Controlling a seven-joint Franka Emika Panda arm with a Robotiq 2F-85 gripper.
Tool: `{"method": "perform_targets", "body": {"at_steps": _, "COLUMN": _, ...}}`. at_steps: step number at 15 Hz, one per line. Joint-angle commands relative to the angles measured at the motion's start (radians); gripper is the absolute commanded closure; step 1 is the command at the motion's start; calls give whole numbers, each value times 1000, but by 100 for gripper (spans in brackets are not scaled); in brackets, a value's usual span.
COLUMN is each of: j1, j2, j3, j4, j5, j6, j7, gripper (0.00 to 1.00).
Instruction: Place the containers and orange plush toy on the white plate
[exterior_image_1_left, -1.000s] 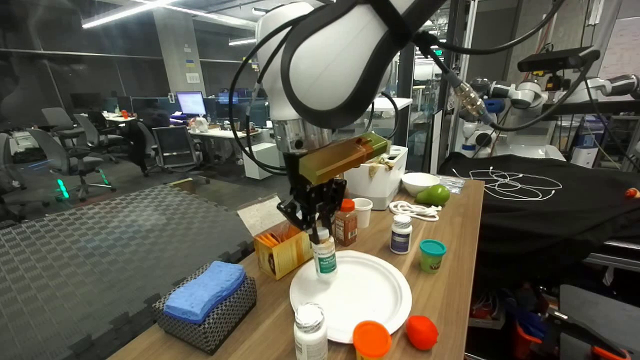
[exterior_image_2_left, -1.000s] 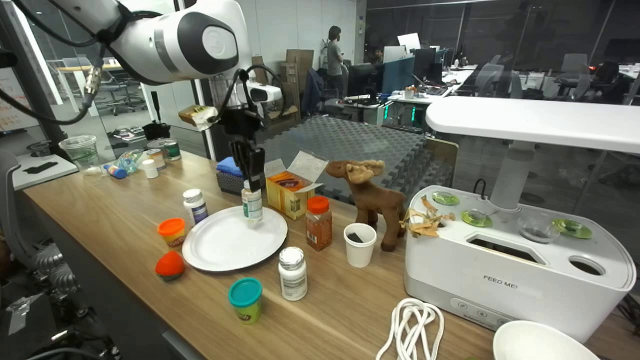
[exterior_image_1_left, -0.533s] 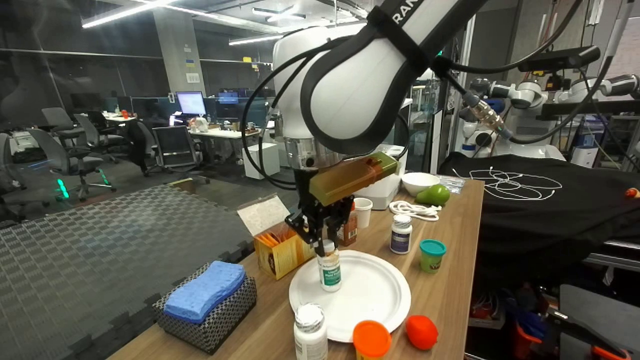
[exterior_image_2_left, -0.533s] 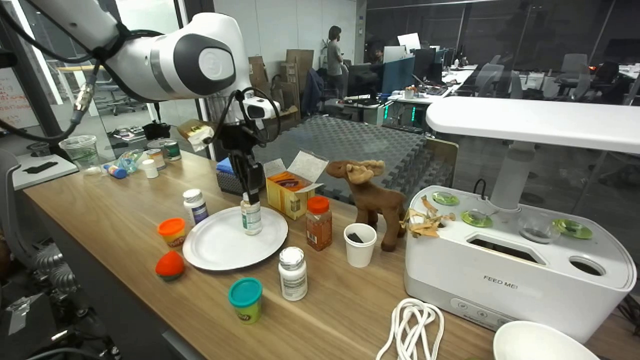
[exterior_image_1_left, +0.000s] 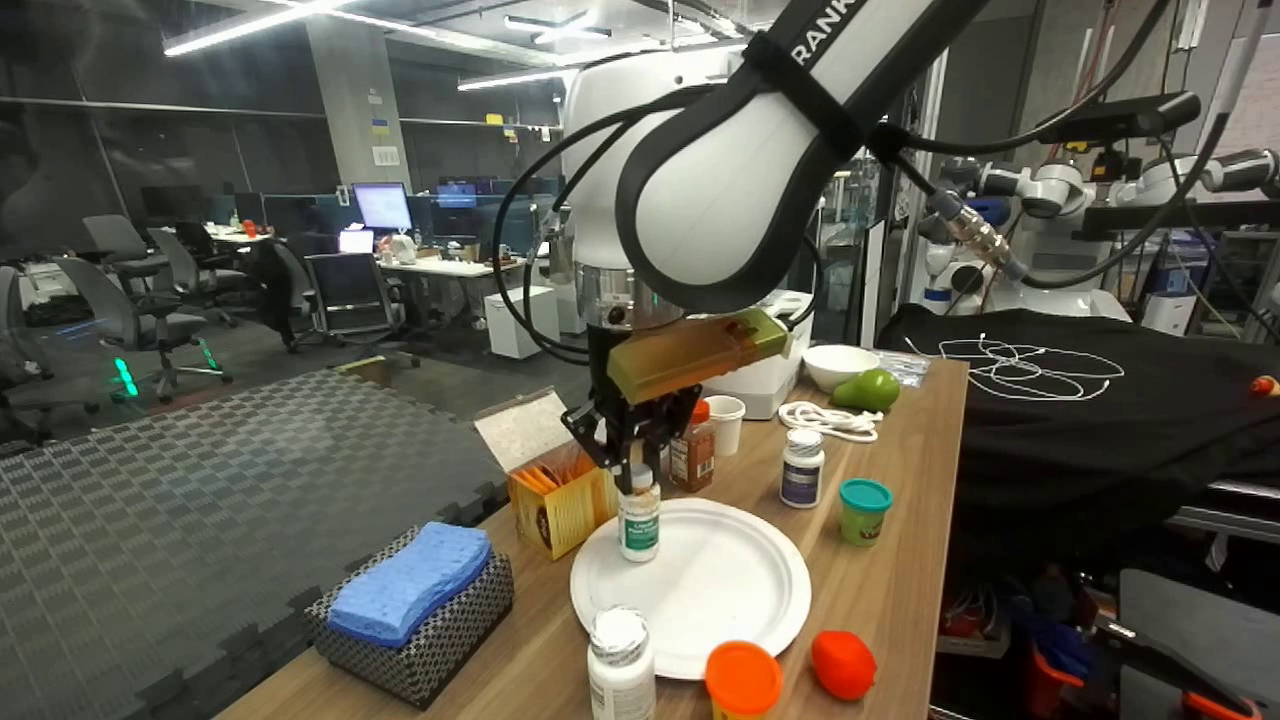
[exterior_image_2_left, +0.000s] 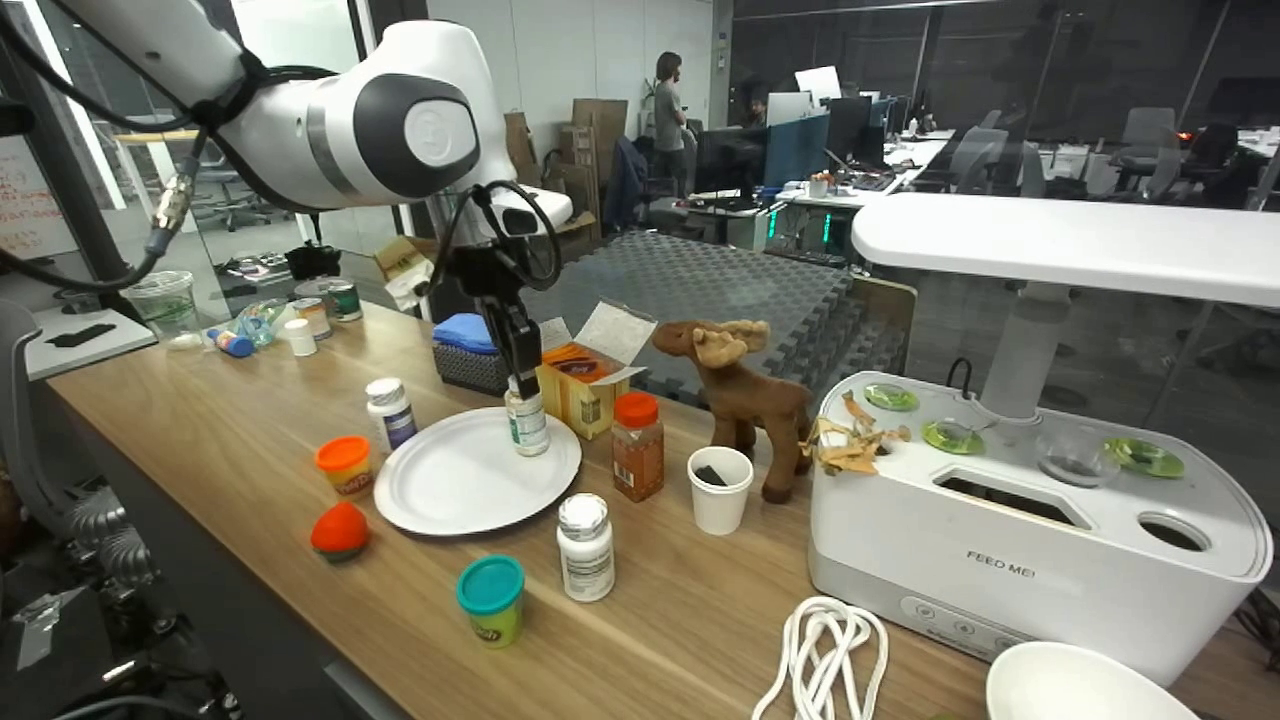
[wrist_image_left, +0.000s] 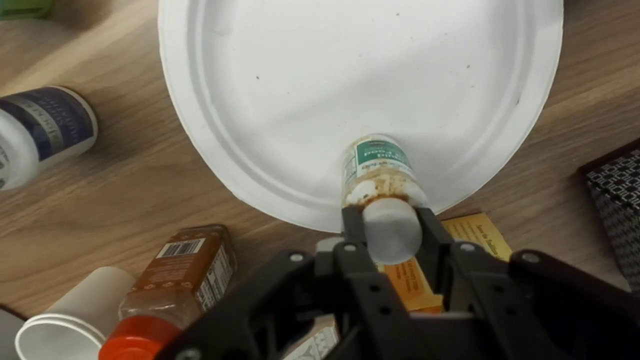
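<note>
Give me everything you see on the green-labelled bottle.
The green-labelled bottle is small, round, whitish and probably plastic, with a white cap and brownish stains just below it. The end effector grips it by the cap. It is roughly upright inside the rim of the white plate, near one edge, its base apparently touching.

Def an office-slash-robot-lab: grey high-backed swivel chairs (exterior_image_1_left: 348, 290) and a lit flat rectangular monitor (exterior_image_1_left: 381, 206) at ten o'clock in an exterior view, another white round-jointed robot arm (exterior_image_1_left: 1058, 188) back at two. Blurry white red-scribbled panel (exterior_image_2_left: 36, 195), nine-ish in an exterior view, is probably a whiteboard.
</note>
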Motion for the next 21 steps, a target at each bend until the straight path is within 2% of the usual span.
{"method": "perform_targets", "body": {"at_steps": 1, "j1": 15, "j2": -22, "j3": -14, "j4": -25, "j5": -35, "j6": 35, "j7": 43, "gripper": 88}}
{"method": "perform_targets", "body": {"at_steps": 2, "j1": 14, "j2": -22, "j3": -10, "j4": -29, "j5": -30, "j6": 32, "j7": 34, "gripper": 45}}
{"method": "perform_targets", "body": {"at_steps": 3, "j1": 14, "j2": -23, "j3": -7, "j4": -34, "j5": -26, "j6": 32, "j7": 31, "gripper": 44}}
{"method": "perform_targets", "body": {"at_steps": 9, "j1": 22, "j2": -46, "j3": -6, "j4": -28, "j5": -31, "j6": -1, "j7": 29, "gripper": 1}}
{"method": "perform_targets", "body": {"at_steps": 13, "j1": 29, "j2": -104, "j3": 29, "j4": -14, "j5": -22, "j6": -71, "j7": -18, "gripper": 0}}
{"method": "perform_targets", "body": {"at_steps": 17, "j1": 20, "j2": -170, "j3": 126, "j4": -45, "j5": 115, "j6": -111, "j7": -131, "gripper": 1}}
{"method": "perform_targets", "body": {"at_steps": 21, "j1": 23, "j2": -181, "j3": 207, "j4": -95, "j5": 283, "j6": -134, "j7": -267, "gripper": 0}}
